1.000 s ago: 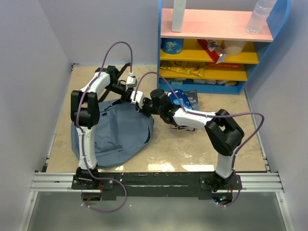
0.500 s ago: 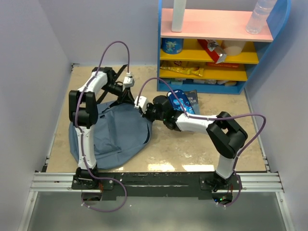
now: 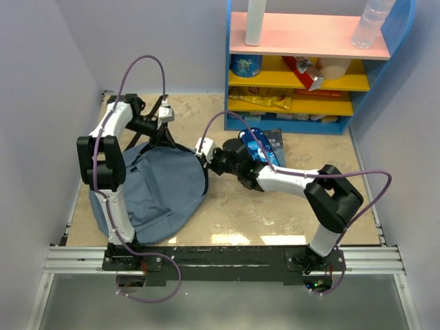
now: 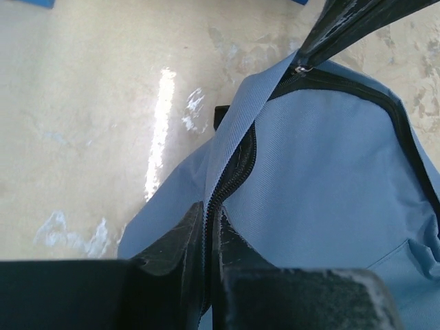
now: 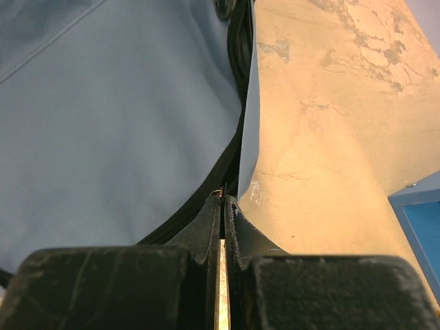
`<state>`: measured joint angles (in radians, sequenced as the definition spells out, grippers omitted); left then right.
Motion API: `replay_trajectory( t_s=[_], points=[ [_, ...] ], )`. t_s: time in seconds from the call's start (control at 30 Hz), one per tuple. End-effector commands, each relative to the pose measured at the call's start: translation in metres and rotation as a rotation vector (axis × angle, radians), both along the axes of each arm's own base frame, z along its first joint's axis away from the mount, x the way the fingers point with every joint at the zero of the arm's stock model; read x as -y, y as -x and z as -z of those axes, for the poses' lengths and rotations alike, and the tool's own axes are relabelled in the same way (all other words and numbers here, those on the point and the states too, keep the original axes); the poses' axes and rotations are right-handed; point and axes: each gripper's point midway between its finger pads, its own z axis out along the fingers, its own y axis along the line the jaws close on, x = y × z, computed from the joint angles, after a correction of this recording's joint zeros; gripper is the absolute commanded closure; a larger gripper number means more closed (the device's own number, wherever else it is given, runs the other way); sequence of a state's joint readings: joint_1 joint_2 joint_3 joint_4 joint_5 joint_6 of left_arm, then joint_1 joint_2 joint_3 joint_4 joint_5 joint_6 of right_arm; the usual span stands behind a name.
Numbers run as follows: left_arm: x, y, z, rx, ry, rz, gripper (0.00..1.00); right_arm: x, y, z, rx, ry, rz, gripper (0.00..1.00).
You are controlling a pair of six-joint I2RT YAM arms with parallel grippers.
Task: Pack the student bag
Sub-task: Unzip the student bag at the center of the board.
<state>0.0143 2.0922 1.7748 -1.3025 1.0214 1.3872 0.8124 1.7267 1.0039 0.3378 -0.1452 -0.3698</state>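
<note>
Left wrist view: pinching the zipper seam of the student bag (image 4: 330,179) between the nearly closed fingers of the left gripper (image 4: 210,206), holding slate-blue fabric raised over the glossy beige table (image 4: 82,124).

Right wrist view: pressing the right gripper (image 5: 223,198) flat together on the bag's black zipper edge, nipping it just beside bare tabletop; showing a blue corner of the shelf (image 5: 419,220) at the right.

Top view: folding the left arm (image 3: 103,158) high at the elbow and reaching to the bag's far rim; stretching the right arm (image 3: 289,180) low and leftward to the bag's right rim. Holding the bag slumped on the table's left half, near a blue pencil case. Working before the pink, yellow and blue shelf at the far right, between pale lilac walls (image 3: 41,82).
</note>
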Motion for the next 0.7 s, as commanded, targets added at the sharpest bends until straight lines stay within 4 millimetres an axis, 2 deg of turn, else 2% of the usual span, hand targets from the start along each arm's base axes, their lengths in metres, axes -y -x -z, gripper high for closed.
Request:
replay_trajectory(
  t_s=[0.0, 0.03, 0.1, 0.17, 0.23, 0.37, 0.5, 0.67],
  points=[
    [-0.033, -0.025, -0.034, 0.04, 0.001, -0.126, 1.0, 0.015, -0.016, 0.003, 0.004, 0.038, 0.092, 1.0],
    [-0.04, -0.031, -0.038, 0.006, 0.018, -0.182, 1.0, 0.016, -0.018, 0.004, 0.005, 0.04, 0.106, 1.0],
    [-0.053, -0.063, -0.05, 0.043, 0.032, -0.293, 1.0, 0.018, -0.02, 0.007, 0.0, 0.048, 0.121, 1.0],
    [-0.064, -0.078, -0.061, 0.058, 0.06, -0.364, 1.0, 0.018, -0.019, 0.006, -0.001, 0.042, 0.121, 1.0],
    [-0.065, -0.078, -0.065, 0.05, 0.058, -0.405, 1.0, 0.018, -0.018, 0.004, -0.004, 0.035, 0.117, 1.0],
    [-0.073, -0.096, -0.075, 0.086, 0.061, -0.523, 1.0, 0.021, -0.014, 0.009, -0.016, 0.039, 0.118, 1.0],
    [-0.075, -0.099, -0.077, 0.047, 0.064, -0.593, 1.0, 0.027, -0.009, 0.009, -0.019, 0.037, 0.126, 1.0],
    [-0.098, -0.11, -0.076, 0.051, 0.024, -0.75, 1.0, 0.035, -0.007, -0.002, 0.002, 0.025, 0.148, 1.0]
  ],
)
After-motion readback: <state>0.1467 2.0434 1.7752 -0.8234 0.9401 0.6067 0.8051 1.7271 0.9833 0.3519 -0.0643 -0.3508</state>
